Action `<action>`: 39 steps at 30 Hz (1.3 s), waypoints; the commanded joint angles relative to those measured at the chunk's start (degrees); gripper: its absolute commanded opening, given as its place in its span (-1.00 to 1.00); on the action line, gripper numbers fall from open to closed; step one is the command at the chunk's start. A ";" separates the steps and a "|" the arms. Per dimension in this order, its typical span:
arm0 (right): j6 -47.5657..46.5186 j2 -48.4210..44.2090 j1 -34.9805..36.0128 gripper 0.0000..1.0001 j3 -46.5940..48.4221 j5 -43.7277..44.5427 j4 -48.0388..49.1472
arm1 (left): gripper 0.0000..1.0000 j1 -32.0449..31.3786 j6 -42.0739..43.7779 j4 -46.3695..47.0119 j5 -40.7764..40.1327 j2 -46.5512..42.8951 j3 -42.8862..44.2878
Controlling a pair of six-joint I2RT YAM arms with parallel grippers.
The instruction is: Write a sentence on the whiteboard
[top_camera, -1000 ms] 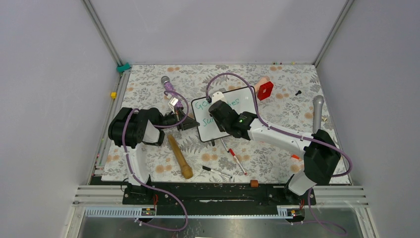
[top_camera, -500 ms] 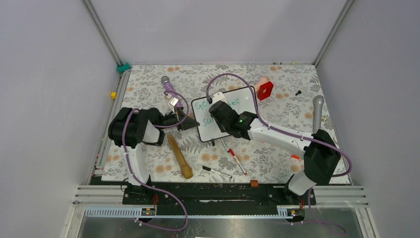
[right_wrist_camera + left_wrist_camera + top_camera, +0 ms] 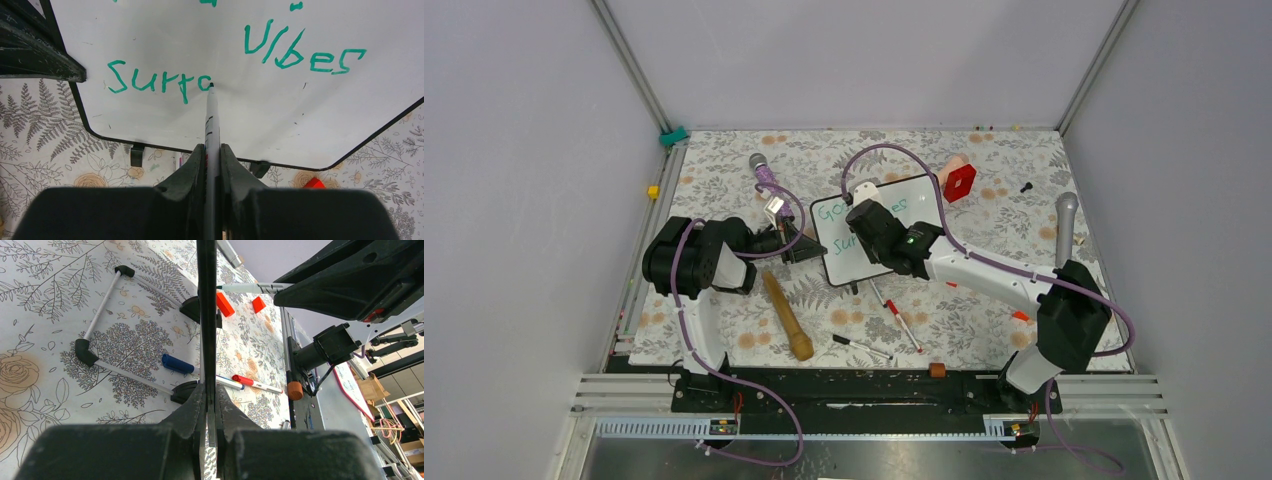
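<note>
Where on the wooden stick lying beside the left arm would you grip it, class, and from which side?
Best grip the wooden stick at mid-shaft, from straight above, jaws across its width: it lies flat and diagonal, slim there, thicker at its near end.

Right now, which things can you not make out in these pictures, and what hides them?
- First word of the sentence: cut off by the top edge in the right wrist view, and partly covered by the right arm in the top view.
- Face of the whiteboard: edge-on in the left wrist view, so no writing is readable.
- Letter at the marker tip: unfinished, unclear.
- Top view: the small black object is too small to identify.
</note>
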 commanded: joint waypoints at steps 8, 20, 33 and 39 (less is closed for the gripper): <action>-0.58 1.32 -0.92 -1.00 3.72 0.92 0.13 | -0.95 -0.27 2.47 0.63 0.41 1.40 0.60; -0.67 -0.75 -0.92 -1.00 2.13 -0.61 2.46 | -0.95 -0.26 2.50 0.67 0.39 1.40 0.62; -0.81 -7.40 -0.91 -1.00 -2.25 -1.56 3.99 | -0.95 -0.23 2.42 0.61 0.41 1.37 0.62; -0.26 -4.88 -1.25 -1.00 -0.81 -0.56 1.81 | -0.95 -0.27 2.46 0.63 0.40 1.30 0.47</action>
